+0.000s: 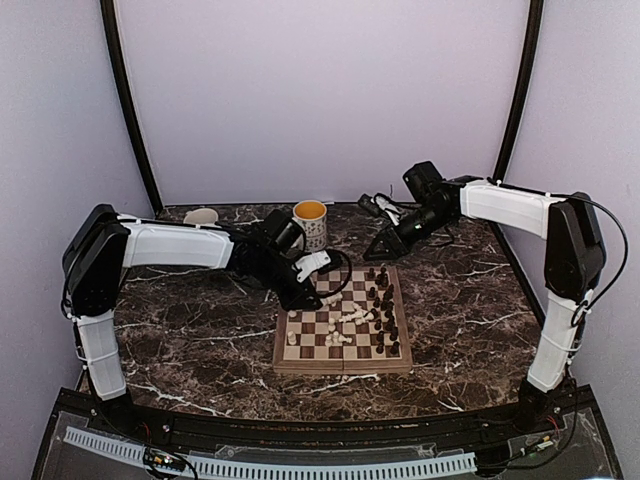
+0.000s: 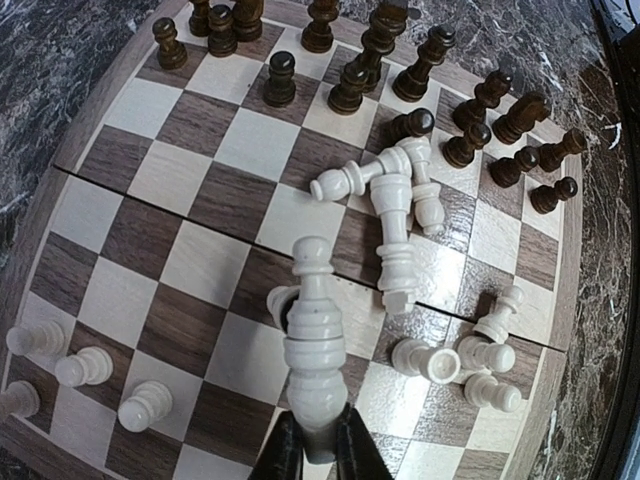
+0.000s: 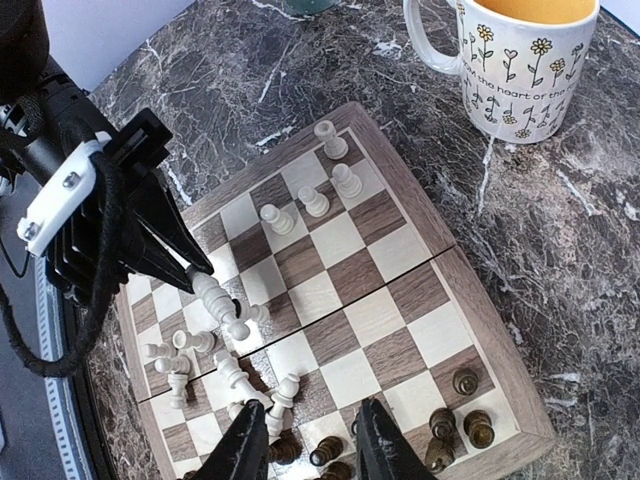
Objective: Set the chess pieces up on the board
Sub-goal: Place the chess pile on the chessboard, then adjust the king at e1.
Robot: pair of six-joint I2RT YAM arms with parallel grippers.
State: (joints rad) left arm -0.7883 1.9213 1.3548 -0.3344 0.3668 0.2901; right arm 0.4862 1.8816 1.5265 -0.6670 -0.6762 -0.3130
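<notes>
Marbled dark table (image 1: 200,340) carries the board (image 1: 340,366) at its middle, with a flowered mug (image 1: 311,222), yellow inside, just past the board's far left corner.

Left claw (image 2: 318,435) is clamped on the base of a tall white piece (image 2: 314,320). The piece juts out from the fingers over the board's left half, head away from the claw. Whether the head touches the squares I cannot tell.

Right claw (image 3: 312,425) hangs over the far right part of the board, fingers apart and nothing gripped.

Below and beside it are dark pieces (image 3: 460,405), which crowd the right edge, most upright and a few toppled.

Around the middle of the board a heap of white pieces (image 2: 395,215) lies on its sides, the pieces touching one another and a fallen dark one.

Stray white pieces (image 2: 470,365) lie tumbled just beside the heap, toward the near edge.

A few white pawns (image 2: 85,365) stand upright by the left edge, well apart from the heap.
</notes>
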